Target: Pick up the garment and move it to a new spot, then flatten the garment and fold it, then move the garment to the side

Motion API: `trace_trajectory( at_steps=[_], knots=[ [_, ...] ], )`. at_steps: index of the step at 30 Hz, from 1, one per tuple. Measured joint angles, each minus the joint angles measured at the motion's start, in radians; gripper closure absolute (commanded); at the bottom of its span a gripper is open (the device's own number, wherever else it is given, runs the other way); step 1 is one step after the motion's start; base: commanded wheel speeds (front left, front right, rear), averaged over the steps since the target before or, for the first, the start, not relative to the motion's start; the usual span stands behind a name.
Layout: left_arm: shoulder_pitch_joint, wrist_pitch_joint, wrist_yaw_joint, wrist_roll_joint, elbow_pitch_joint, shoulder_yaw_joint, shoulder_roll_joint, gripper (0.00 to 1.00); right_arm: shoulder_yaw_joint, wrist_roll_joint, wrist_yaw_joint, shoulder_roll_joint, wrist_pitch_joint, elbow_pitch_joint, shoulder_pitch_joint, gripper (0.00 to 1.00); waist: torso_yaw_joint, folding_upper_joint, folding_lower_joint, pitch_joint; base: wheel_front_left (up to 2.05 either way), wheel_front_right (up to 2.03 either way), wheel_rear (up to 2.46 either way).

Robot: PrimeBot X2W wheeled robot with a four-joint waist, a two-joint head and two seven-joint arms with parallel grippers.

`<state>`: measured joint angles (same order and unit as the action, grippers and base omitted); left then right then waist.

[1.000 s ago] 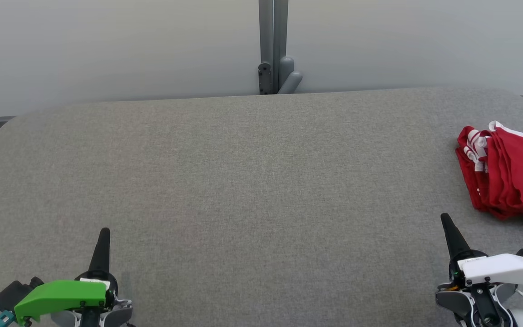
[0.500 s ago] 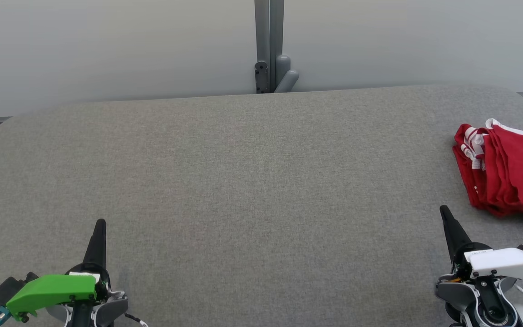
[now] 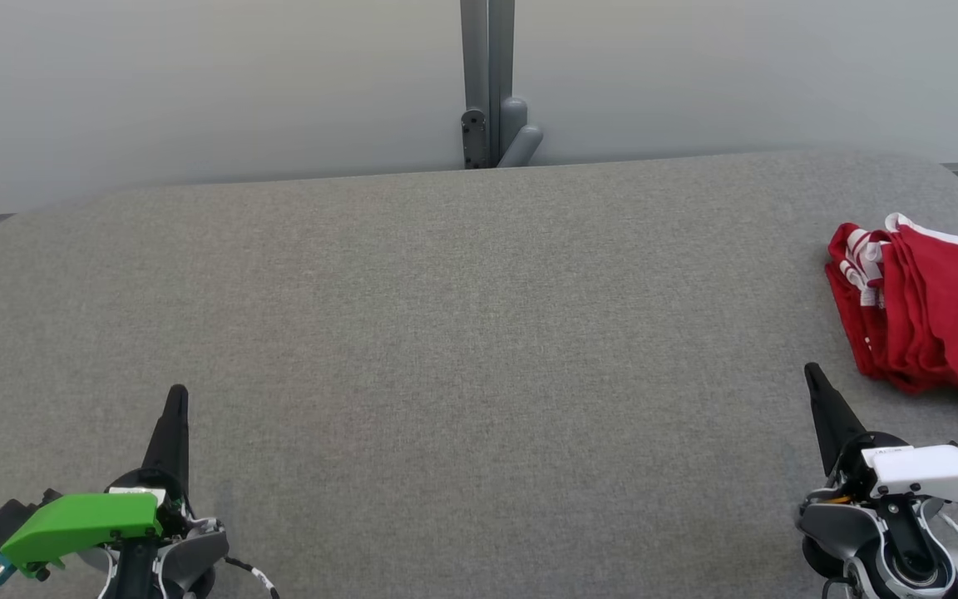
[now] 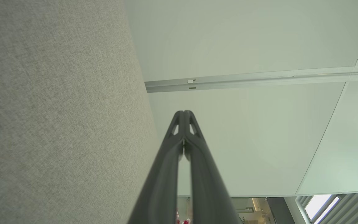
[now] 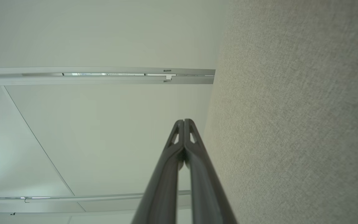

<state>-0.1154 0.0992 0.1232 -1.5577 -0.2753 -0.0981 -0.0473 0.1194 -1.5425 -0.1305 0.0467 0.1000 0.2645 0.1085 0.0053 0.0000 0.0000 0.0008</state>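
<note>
Two pincers, both clenched on nothing, above a grey cloth-covered table (image 3: pixel 479 316).
Left gripper (image 3: pixel 177 391), green-capped, fingers pressed together, at the near left. Right gripper (image 3: pixel 812 372), white-capped, likewise pinched tight and empty, at the near right. Garment (image 3: pixel 932 320), red with white trim, lies folded at the table's right edge, near the right gripper but apart from it. Grey post (image 3: pixel 487 75) on the pale wall behind.
</note>
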Motion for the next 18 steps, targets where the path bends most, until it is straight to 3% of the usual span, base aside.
trace_trajectory(
  at_steps=[18],
  knots=[
    [-0.014,0.014,0.006,-0.052,0.004,-0.010,0.000,1.00,0.002,-0.065,0.000,0.001,0.014,-0.002,0.015,1.00,-0.005,0.0000,0.0000,0.003,0.00,0.00,0.00]
  ],
)
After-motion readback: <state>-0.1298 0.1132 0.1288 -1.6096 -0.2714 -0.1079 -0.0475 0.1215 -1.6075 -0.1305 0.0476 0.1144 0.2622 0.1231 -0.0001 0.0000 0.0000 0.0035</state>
